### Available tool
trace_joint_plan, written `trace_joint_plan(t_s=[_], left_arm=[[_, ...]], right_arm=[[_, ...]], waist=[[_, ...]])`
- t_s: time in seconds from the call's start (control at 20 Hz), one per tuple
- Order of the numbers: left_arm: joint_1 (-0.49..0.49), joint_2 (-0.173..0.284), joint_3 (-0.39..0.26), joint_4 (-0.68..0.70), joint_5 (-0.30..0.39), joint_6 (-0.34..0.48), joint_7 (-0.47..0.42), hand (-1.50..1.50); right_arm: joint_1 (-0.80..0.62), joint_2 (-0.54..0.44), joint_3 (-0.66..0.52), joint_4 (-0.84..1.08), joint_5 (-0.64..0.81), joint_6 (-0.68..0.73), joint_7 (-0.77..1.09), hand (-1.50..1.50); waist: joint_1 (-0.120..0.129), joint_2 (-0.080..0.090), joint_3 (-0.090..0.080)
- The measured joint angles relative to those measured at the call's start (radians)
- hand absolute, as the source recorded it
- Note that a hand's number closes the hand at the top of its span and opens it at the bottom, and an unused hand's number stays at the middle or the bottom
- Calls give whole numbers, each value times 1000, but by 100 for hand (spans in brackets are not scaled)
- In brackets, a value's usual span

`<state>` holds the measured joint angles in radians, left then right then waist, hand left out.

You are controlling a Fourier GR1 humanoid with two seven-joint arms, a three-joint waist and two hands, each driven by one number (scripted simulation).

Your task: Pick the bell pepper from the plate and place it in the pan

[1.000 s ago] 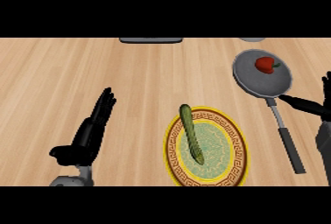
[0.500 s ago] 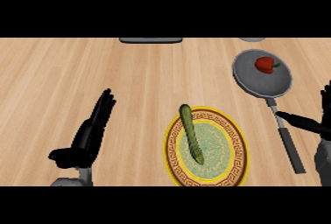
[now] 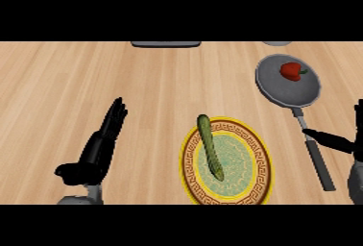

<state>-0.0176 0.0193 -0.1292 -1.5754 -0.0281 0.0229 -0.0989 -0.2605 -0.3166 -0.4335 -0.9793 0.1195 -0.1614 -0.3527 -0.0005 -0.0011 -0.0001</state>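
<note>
My right hand (image 3: 352,144) sits open at the near right edge beside the pan's handle, my left hand (image 3: 99,146) open and resting well left. The plate (image 3: 191,166) between them holds only a long green vegetable (image 3: 211,153). Beyond my right hand, the red bell pepper (image 3: 291,71) already lies in the pan (image 3: 273,84), so I judge nothing remains to grasp.

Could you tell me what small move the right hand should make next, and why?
Probably none beyond drawing back to rest: the red bell pepper already lies in the grey pan, and the right hand is open beside the pan's handle, holding nothing. Only a long green vegetable lies on the plate.
</note>
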Motion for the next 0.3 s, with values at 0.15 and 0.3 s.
trace_joint_plan(t_s=[0.15,0.3], left_arm=[[-4,-2,3,9,-5,-2,-6,0],[14,-5,-9,-25,-12,-3,12,0]], right_arm=[[27,-17,13,-17,-2,4,-1,-150],[24,-23,22,-9,13,-33,-12,-150]], waist=[[1,0,0],[2,1,0]])
